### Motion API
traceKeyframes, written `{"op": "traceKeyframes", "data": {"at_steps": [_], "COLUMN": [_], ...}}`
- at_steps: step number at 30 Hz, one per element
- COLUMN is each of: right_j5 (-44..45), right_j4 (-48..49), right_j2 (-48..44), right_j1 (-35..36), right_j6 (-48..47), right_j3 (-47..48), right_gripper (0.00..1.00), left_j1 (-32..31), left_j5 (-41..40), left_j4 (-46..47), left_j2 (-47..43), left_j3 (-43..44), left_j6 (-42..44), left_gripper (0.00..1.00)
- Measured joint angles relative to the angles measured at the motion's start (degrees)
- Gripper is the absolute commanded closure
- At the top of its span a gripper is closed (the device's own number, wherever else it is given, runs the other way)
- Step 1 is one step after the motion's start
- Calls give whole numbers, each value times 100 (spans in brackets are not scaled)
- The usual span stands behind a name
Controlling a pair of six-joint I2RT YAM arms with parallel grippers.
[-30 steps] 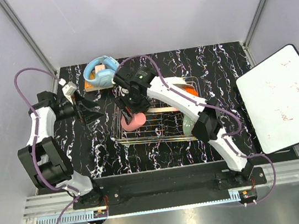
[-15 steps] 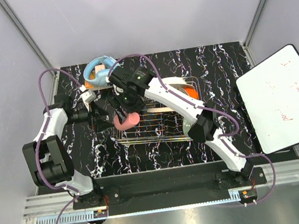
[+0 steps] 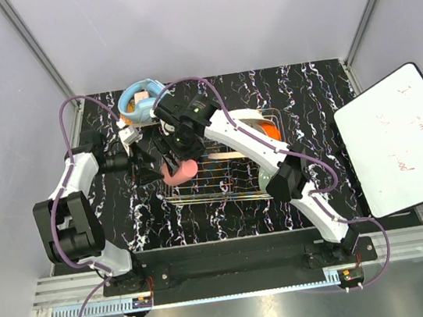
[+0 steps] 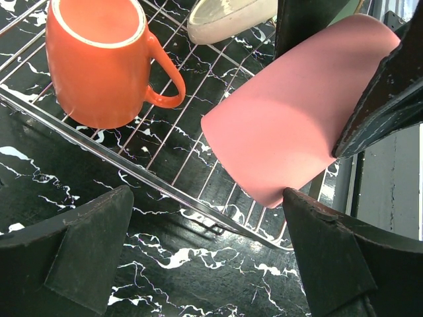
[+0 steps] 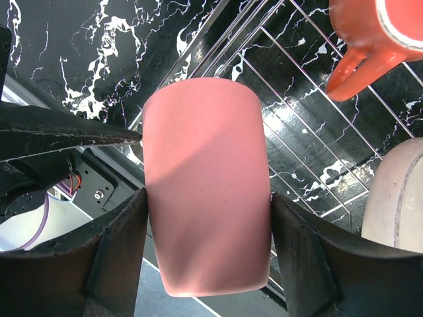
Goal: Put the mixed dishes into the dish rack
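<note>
My right gripper [image 5: 206, 254] is shut on the pink cup [image 5: 206, 191] and holds it tilted over the left edge of the silver dish rack [image 5: 291, 132]. In the top view the right gripper [image 3: 177, 157] and the cup [image 3: 182, 172] hang at the rack's [image 3: 223, 182] left side. My left gripper [image 4: 208, 264] is open and empty just outside the rack's rim [image 4: 132, 168], with the cup [image 4: 297, 112] in front of it. It also shows in the top view [image 3: 146, 164]. The orange-red mug [image 4: 106, 63] stands in the rack. A pale green bowl [image 3: 265, 171] sits at the rack's right side.
Blue headphones [image 3: 143, 101] lie on an orange block at the back left. A white board [image 3: 398, 140] leans at the right. A cream dish [image 5: 396, 191] sits in the rack beside the mug [image 5: 377, 39]. The black marbled tabletop [image 3: 125, 218] surrounds the rack.
My left arm has swung right, bringing its open gripper to the rack's left edge. My right gripper has carried the pink cup a little leftward towards it.
</note>
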Motion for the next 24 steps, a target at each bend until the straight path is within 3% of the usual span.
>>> {"op": "traceKeyframes", "data": {"at_steps": [17,24], "right_j5": [13,444], "right_j4": [144,293], "right_j2": [-79,-256], "right_j1": [4,63], "right_j6": [15,-107], "right_j3": [-262,-780], "right_gripper": [100,100], "left_j1": [-262,105], "left_j5": [-107,-103], "left_j4": [101,127], "left_j2": [-157,-157], "left_j3": [-326,-37], "left_j6": [-72,-210], "left_gripper": [1,1]}}
